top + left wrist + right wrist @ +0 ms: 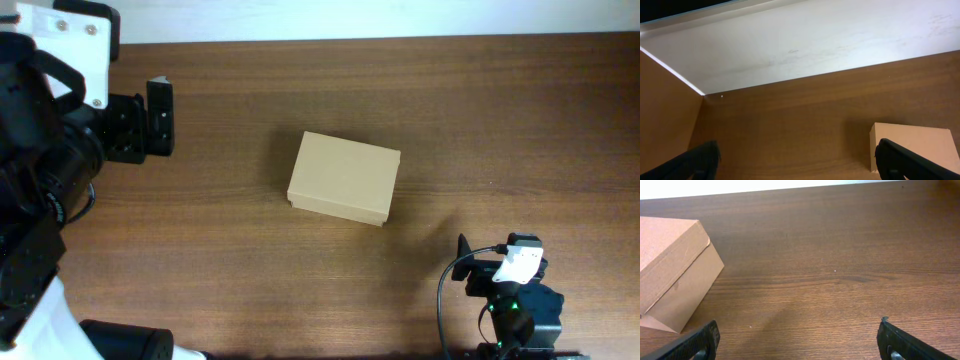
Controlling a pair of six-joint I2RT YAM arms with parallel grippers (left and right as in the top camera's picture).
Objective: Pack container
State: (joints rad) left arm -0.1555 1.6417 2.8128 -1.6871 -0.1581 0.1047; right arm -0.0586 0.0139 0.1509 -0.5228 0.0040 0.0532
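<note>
The container (344, 177), a tan cardboard box with its lid closed, sits near the middle of the wooden table. It also shows at the lower right of the left wrist view (917, 147) and at the left of the right wrist view (671, 270). My left gripper (160, 117) is open and empty at the far left, well away from the box; its fingers frame bare table (797, 162). My right gripper (462, 262) is open and empty near the front right; its fingers frame bare wood (797, 342). No tape roll is in view.
A pale wall or board (815, 40) runs along the table's far edge. The brown table (500, 120) surrounds the box on all sides.
</note>
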